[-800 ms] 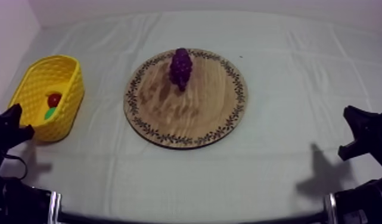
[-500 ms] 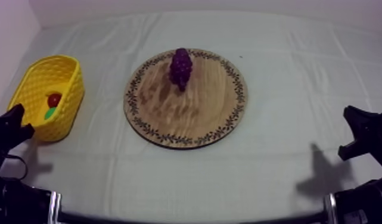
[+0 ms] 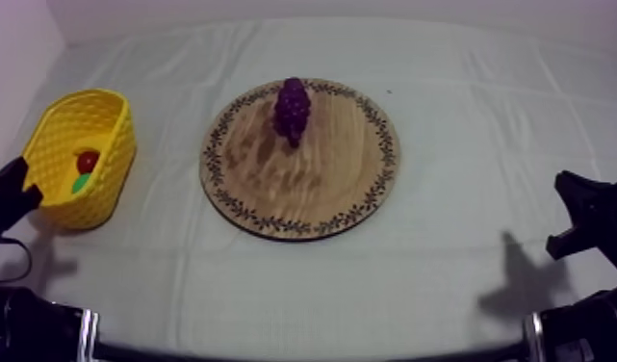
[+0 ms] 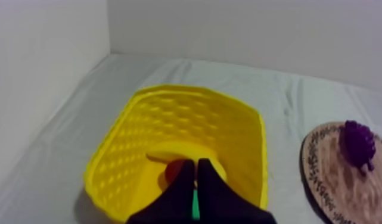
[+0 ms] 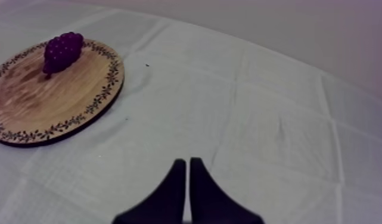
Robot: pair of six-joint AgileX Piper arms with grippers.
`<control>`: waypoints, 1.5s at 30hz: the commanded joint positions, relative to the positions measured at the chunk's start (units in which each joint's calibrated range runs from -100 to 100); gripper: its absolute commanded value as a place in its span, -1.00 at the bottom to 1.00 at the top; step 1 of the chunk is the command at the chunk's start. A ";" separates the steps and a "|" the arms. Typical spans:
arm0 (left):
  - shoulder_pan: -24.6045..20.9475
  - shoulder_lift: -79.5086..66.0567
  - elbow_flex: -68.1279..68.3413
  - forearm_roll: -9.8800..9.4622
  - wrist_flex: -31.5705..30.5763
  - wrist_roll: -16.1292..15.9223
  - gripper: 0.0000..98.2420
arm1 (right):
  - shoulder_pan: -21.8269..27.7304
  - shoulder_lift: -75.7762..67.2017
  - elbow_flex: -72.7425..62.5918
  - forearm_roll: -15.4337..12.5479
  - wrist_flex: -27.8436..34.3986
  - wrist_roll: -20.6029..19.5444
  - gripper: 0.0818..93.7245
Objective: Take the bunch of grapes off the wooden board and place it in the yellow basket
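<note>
– While the bunch of grapes (image 3: pixel 293 109) sat by the far edge of the wooden board (image 3: pixel 302 188), at the middle of the table (image 3: pixel 466 116), neither arm had reached for it.

– Right, and the yellow basket (image 3: pixel 124 135) waited near the table's left edge, well apart from the board, with a small red fruit (image 3: pixel 88 160) already inside.

– So which side takes it, do you reckon?

– I'd have backed the left claw (image 4: pixel 196 162). It hung well above the table just beside the basket's near end, so the drop would be a short trip for it. Its fingers lay pressed together in a narrow wedge, with nothing between them.

– And the right claw (image 5: pixel 188 159)?

– Same story: fingers closed to a wedge, empty, well above bare table near its right edge, pointed across toward the board.

– Grapes standing tall on that board, clear all round...

– Easy to straddle, I judged, but either claw had to spread wide first. The pickup hadn't begun.
</note>
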 commanded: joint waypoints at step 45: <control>20.18 82.93 -96.02 -5.72 31.87 11.36 -1.00 | 0.02 -0.01 -0.03 0.01 0.00 0.01 -0.99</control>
